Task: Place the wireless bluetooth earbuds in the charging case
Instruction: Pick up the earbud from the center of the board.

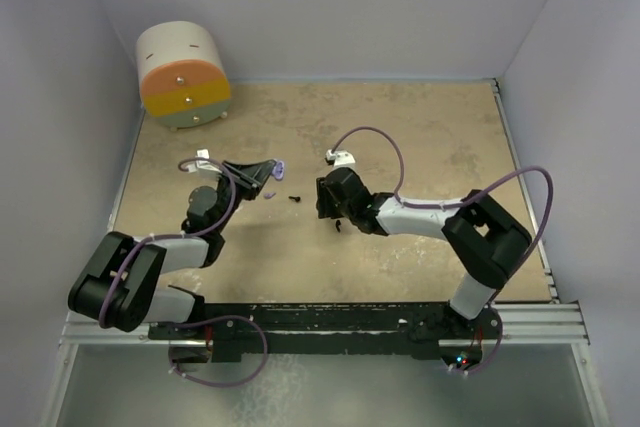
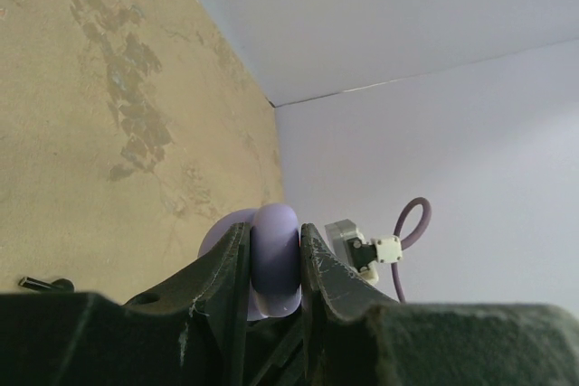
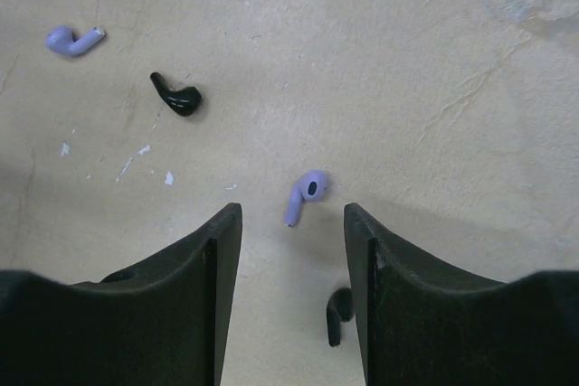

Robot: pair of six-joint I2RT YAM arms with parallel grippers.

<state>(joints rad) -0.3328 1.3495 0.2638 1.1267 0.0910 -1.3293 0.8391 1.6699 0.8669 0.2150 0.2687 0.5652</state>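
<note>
My left gripper (image 1: 272,171) is shut on a lavender charging case (image 1: 279,168), held edge-on above the table; it fills the gap between the fingers in the left wrist view (image 2: 276,259). My right gripper (image 3: 291,214) is open and points down at the table. A lavender earbud (image 3: 310,189) lies just ahead of its jaws. A black earbud (image 3: 336,314) lies beside the inner face of its right finger. Another black earbud (image 3: 176,95) and another lavender earbud (image 3: 71,41) lie further left. The top view shows them as a lavender speck (image 1: 268,193) and a black speck (image 1: 294,198).
A fat cylinder with white, orange and yellow bands (image 1: 185,75) lies at the back left corner. Pale walls enclose the tan table (image 1: 430,147) on three sides. The right arm's wrist camera and purple cable (image 2: 362,246) show beyond the case.
</note>
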